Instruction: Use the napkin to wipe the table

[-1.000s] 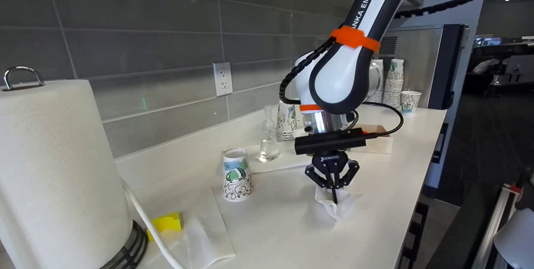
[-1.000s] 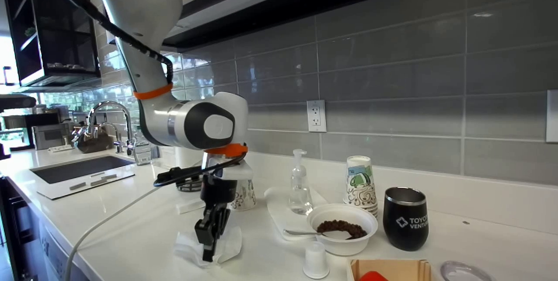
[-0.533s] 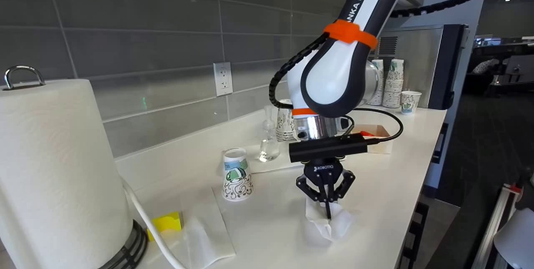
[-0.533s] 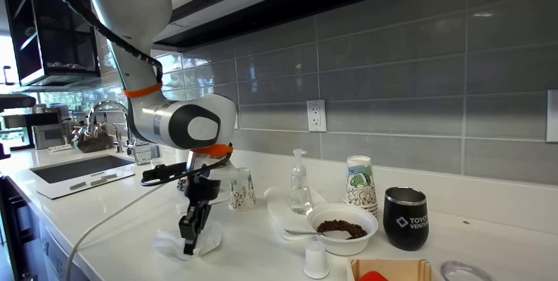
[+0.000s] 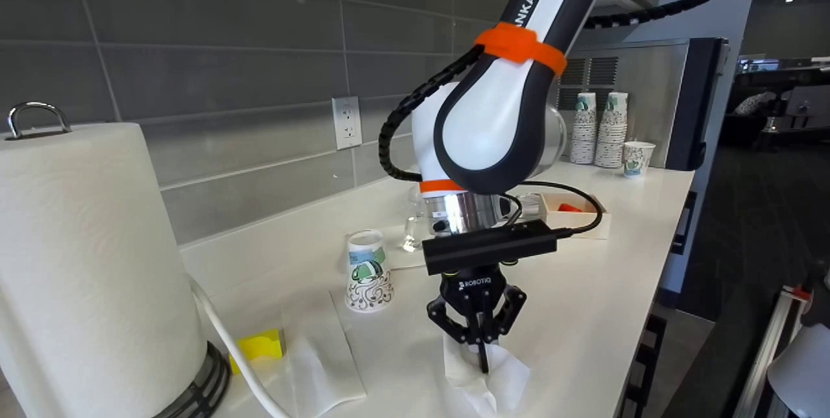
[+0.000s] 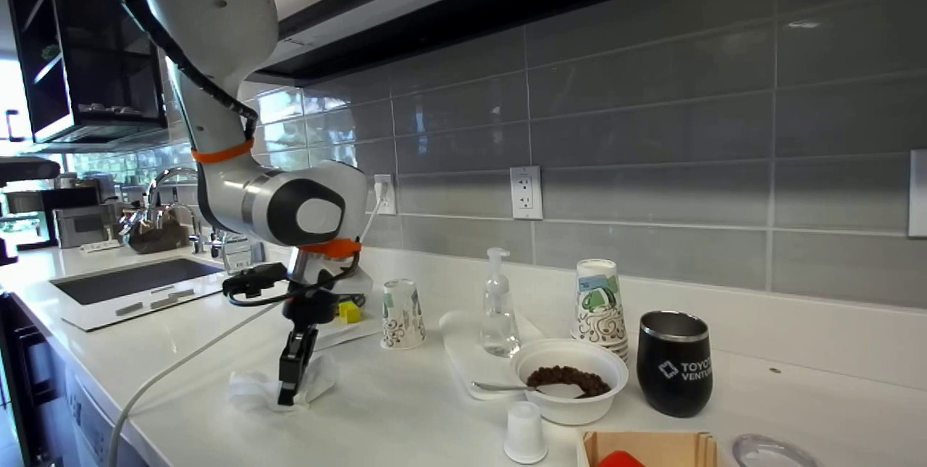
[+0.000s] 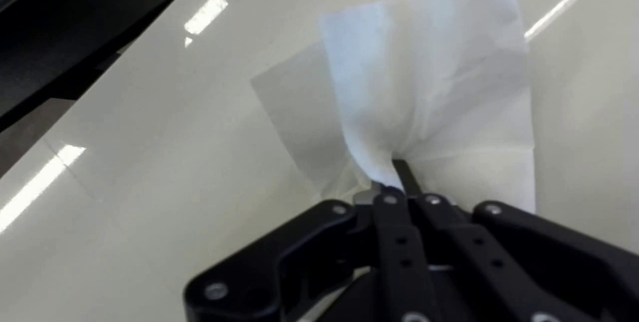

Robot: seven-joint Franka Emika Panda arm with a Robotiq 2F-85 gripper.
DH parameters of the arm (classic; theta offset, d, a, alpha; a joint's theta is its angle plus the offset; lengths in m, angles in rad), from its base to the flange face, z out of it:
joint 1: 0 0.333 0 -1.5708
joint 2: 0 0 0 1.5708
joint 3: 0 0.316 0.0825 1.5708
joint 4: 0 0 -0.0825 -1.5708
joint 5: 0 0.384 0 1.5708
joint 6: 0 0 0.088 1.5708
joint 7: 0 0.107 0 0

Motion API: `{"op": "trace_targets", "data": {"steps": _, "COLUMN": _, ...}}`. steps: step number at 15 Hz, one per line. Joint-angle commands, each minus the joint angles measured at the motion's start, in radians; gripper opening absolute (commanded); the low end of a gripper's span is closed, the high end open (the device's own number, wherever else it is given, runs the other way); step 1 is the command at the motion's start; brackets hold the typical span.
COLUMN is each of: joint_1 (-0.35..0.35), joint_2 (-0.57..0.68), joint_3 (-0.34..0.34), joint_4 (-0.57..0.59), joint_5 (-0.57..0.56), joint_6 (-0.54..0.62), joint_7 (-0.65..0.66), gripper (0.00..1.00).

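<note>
The white napkin [image 5: 509,374] is crumpled and spread on the white table [image 5: 570,314]. It also shows in an exterior view [image 6: 319,377] and in the wrist view [image 7: 464,77], where its loose part fans out ahead of the jaws. My gripper [image 5: 483,359] points down and is shut on the napkin, with its tips at or very close to the table top. It shows in an exterior view [image 6: 288,394] too. In the wrist view the gripper [image 7: 397,174] has its fingers together with a fold of napkin pinched between them; the pinched part is hidden.
A paper towel roll [image 5: 84,262], yellow block [image 5: 259,344] and upturned paper cups [image 5: 368,272] stand near the wall. A soap bottle [image 6: 498,308], bowl [image 6: 568,380], small white cup [image 6: 524,432], black tumbler [image 6: 673,365] and wooden box [image 6: 666,447] stand farther along. A cable [image 6: 181,358] crosses the counter.
My gripper has moved steadily along the table toward the paper towel roll's end, dragging the napkin with it, still held. The yellow block and wall plug have come into view behind the arm.
</note>
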Motion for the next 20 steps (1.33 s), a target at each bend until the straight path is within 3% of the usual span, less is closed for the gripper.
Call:
{"op": "trace_targets", "data": {"steps": 1, "joint_1": -0.003, "joint_2": 0.032, "joint_3": -0.003, "joint_4": 0.023, "joint_5": 0.040, "joint_6": -0.096, "joint_7": -0.081, "gripper": 0.00}}
{"op": "trace_targets", "data": {"steps": 5, "joint_1": -0.006, "joint_2": -0.010, "joint_3": -0.073, "joint_4": -0.013, "joint_5": -0.031, "joint_6": -0.215, "joint_7": -0.005, "gripper": 0.00}}
{"op": "trace_targets", "data": {"steps": 8, "joint_1": -0.016, "joint_2": -0.032, "joint_3": -0.141, "joint_4": -0.039, "joint_5": -0.093, "joint_6": -0.241, "joint_7": 0.064, "gripper": 0.00}}
{"op": "trace_targets", "data": {"steps": 14, "joint_1": -0.062, "joint_2": -0.087, "joint_3": -0.237, "joint_4": -0.063, "joint_5": -0.192, "joint_6": -0.127, "joint_7": 0.188, "gripper": 0.00}}
{"op": "trace_targets", "data": {"steps": 20, "joint_1": -0.097, "joint_2": -0.058, "joint_3": -0.271, "joint_4": -0.030, "joint_5": -0.212, "joint_6": 0.005, "joint_7": 0.262, "gripper": 0.00}}
